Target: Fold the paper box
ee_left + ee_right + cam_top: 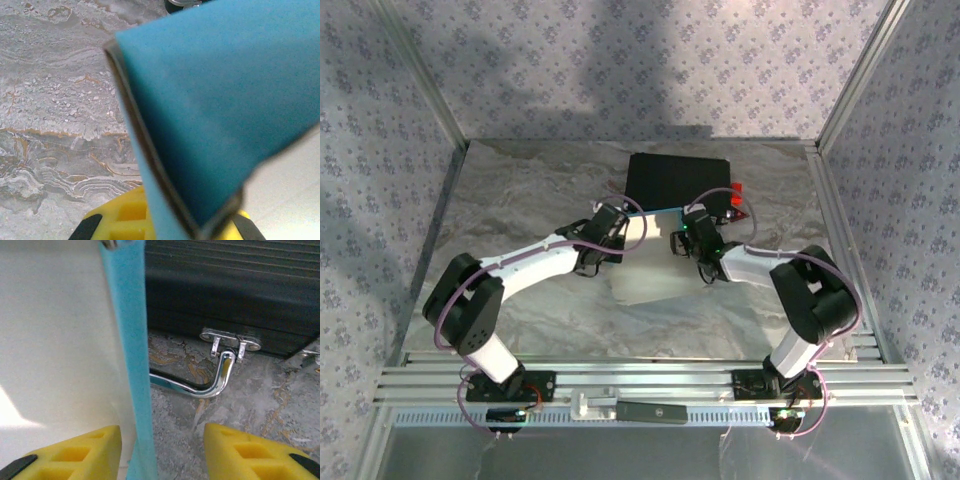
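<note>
The thin cardboard paper box (650, 278), cyan-blue on one face and white on the other, is a long way from being a box. In the top view it lies at the middle of the marbled grey worktop (520, 225), mostly as an open sheet with its white face up. Only its far part is lifted, just in front of the black hard case (678, 180) that sits by the worktop's far edge. The left gripper (182, 222) has its 2 yellow fingers on either side of a raised cyan flap. The flap bends over a sharp crease, so 1 fold seems to be under way there. The pads are pinching the card. The right gripper (161, 432) stands with its jaws wide apart. An upright cyan strip of the sheet rises between them, close against the finger on the left of that view, with the white panel beyond it. The case's curved chrome handle (212, 385) lies on the worktop behind. I judge this an early stage: at most 1 or 2 panels are being stood up along the far side. The remaining walls are not yet raised, no tabs look tucked into slits, and no closed rectangular shape has formed.
</note>
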Available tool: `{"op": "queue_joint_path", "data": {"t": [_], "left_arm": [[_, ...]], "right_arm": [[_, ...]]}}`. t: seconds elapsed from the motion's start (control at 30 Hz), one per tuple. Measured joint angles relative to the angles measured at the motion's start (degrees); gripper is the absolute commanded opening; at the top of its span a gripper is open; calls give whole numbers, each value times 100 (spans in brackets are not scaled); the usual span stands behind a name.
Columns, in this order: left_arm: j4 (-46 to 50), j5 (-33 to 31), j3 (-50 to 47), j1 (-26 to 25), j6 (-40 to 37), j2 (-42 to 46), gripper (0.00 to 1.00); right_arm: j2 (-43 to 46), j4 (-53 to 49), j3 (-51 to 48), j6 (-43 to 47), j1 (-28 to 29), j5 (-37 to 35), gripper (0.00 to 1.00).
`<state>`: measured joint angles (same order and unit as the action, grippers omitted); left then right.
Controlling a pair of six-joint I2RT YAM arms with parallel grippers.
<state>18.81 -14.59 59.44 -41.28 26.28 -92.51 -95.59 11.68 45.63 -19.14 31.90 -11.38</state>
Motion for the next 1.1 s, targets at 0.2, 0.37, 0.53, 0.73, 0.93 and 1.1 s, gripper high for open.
{"op": "queue_joint_path", "data": {"t": [0.2, 0.37, 0.53, 0.73, 0.93, 1.1], "left_arm": [[-219, 245, 0, 258, -166, -131, 0], [-275, 269, 46, 413, -275, -341, 0], [-439, -7, 85, 330, -330, -634, 0], [-632, -433, 144, 74, -273, -802, 0], [-798, -411, 79, 109, -334, -785, 46], [-815, -72, 46, 190, -511, -376, 61]], "right_arm": [[-203, -546, 476, -455, 319, -588, 0], [-219, -1884, 981, -1346, 1008, -1692, 0], [-299, -2889, 1189, -2326, 1508, -2310, 0], [-439, -3335, 1259, -2935, 1611, -2492, 0], [-442, -3547, 1283, -3130, 1620, -2551, 0], [-444, -3668, 1311, -3171, 1609, -2551, 0]]}}
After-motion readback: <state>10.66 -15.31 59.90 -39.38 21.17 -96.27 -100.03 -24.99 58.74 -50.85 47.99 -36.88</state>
